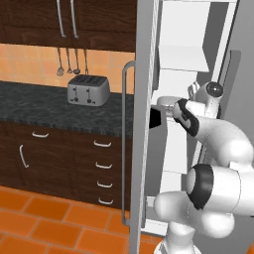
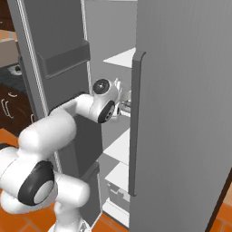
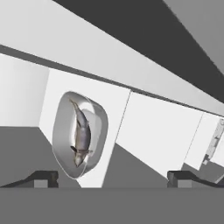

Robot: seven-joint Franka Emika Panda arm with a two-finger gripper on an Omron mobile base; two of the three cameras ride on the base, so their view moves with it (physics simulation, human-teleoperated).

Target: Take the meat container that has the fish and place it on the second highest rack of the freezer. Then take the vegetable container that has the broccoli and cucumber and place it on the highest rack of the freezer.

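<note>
— While the gripper [image 3: 111, 178] stands wide open with nothing between its tips, where does the meat container [image 3: 80, 134] sit?
— At ten o'clock of the tips in the hand view, flat on a white freezer [image 2: 181, 113] shelf [image 3: 144, 127], the fish [image 3: 81, 139] lying inside it.
— Room around it?
— Little bare shelf is left toward three o'clock; the bowl sits close to the shelf's front edge. No lettering is readable anywhere.

White arm [image 1: 218, 144] bent at the elbow, forearm reaching forward, fingers [image 3: 43, 178] spread wide — nothing between them
</note>
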